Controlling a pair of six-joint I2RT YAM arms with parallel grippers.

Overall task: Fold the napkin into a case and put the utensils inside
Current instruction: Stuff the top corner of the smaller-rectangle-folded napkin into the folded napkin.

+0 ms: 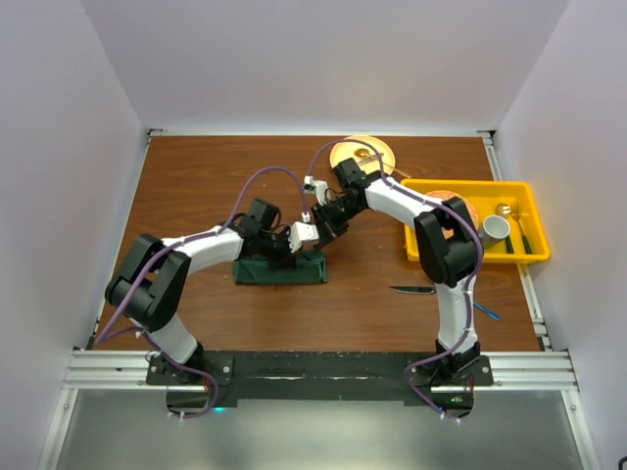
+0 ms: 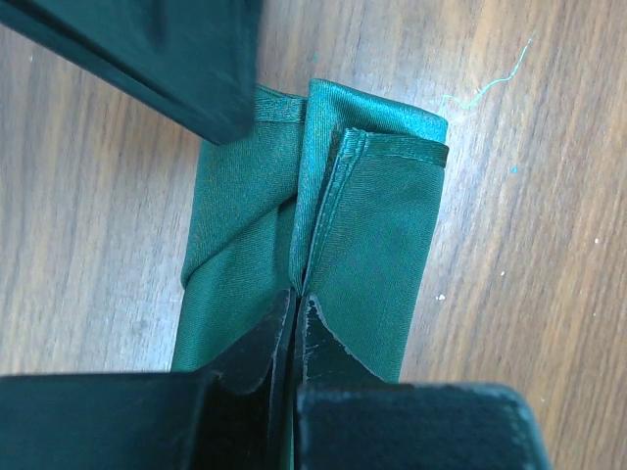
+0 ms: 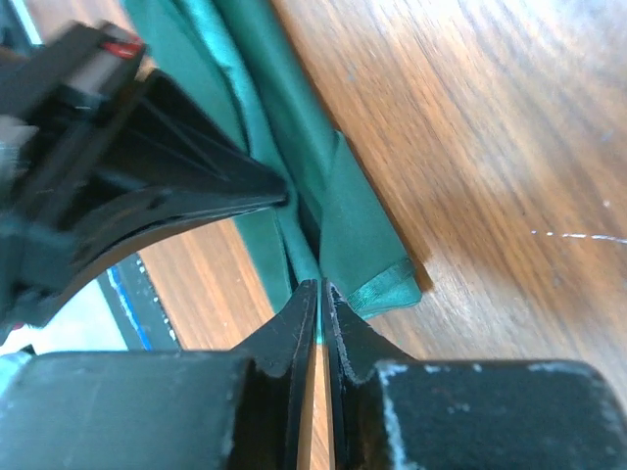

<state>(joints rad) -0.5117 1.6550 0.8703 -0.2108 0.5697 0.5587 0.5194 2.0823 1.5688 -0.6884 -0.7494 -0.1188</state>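
Nearest us, the knife (image 1: 411, 290) and blue fork (image 1: 487, 312) lie bare on the desk (image 1: 196, 176) by the right arm's base, well apart from the napkin (image 1: 281, 270), which sits mid-desk folded into a narrow green strip. The left hand (image 2: 297, 311) is pinched tight on a raised fold of it, and the right hand (image 3: 320, 292), angled in from the far side, is shut and empty just above the cloth. Farther back we see a yellow tray (image 1: 470, 186) at right and a yellow plate (image 1: 361, 154).

Wooden table (image 1: 196, 176) carries folded green napkin (image 1: 279, 271), knife (image 1: 411, 290), blue fork (image 1: 487, 312), yellow bin (image 1: 490, 186), plate (image 1: 377, 149)
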